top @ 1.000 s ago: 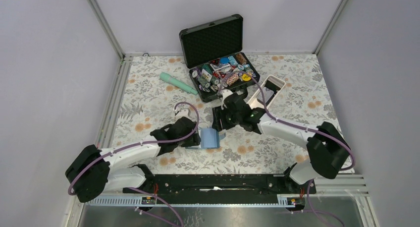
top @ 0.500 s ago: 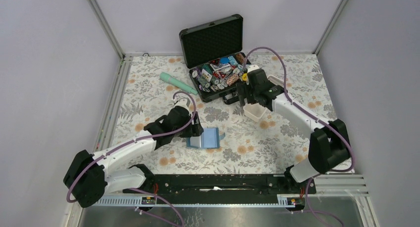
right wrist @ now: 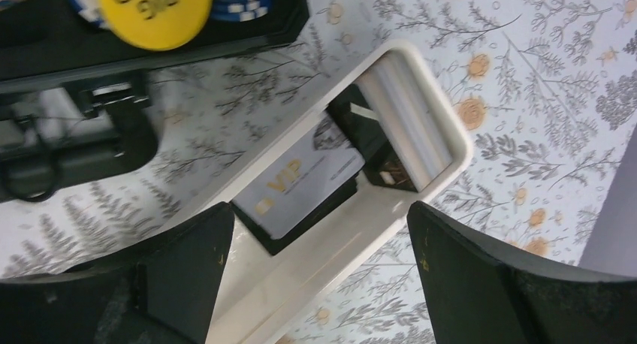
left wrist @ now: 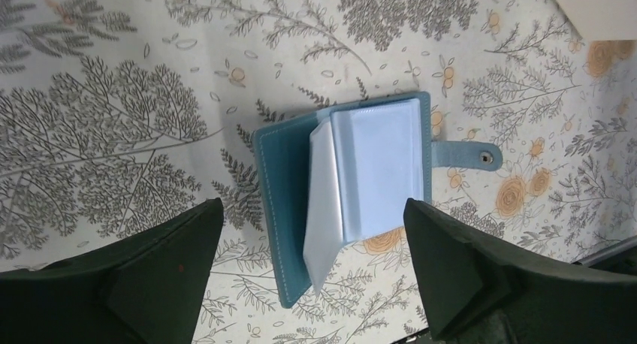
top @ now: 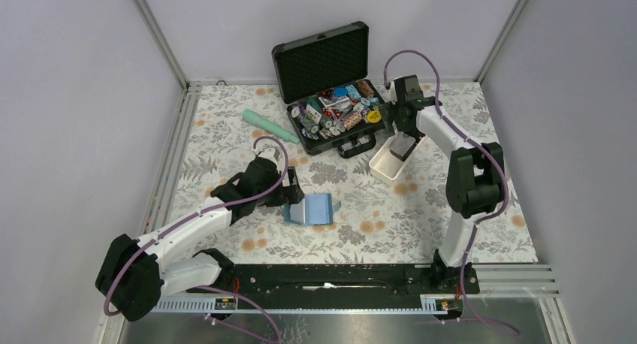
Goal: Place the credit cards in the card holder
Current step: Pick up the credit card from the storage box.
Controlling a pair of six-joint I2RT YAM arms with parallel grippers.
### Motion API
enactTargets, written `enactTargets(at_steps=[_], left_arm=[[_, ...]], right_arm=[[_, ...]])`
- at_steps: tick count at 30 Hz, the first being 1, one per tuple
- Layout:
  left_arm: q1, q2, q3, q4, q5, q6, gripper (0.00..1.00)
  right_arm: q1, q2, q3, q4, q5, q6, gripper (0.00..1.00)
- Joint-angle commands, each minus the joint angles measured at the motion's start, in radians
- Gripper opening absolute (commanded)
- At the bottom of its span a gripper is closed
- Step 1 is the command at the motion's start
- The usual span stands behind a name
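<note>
Tray (right wrist: pixel 323 280): one silver card (right wrist: pixel 297 190), dark cards (right wrist: pixel 375 145); one card holder (left wrist: pixel 345 186).

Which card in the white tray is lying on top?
The silver-grey plastic card with gold VIP letters. It lies on top of a black card in the long white plastic tray.

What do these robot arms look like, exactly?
The left arm and right arm have white links between chunky black joints, with a purple cable looping along each. Their fingers are broad, matte black wedges.
</note>
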Motion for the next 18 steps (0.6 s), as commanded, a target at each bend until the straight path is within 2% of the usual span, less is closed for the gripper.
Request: enactTargets(at_steps=[1,8,14,18], left_arm=[[0.021,-0.036,-0.051,0.055,0.064,-0.031,0.96],[0.050,-0.020,-0.143,0.154,0.164,-0.095,0.94],[0.075,-0.005,-0.187,0.259,0.243,-0.134,0.85],[0.077,0.019,-0.185,0.285,0.256,-0.144,0.79]], right_arm=[[-0.047,0.065,0.102,-0.040,0.019,-0.110,0.93],[-0.101,0.134,0.172,-0.067,-0.021,-0.185,0.93],[-0.128,0.183,0.217,-0.074,0.008,-0.244,0.90],[-0.136,0.188,0.228,-0.078,-0.030,-0.264,0.90]])
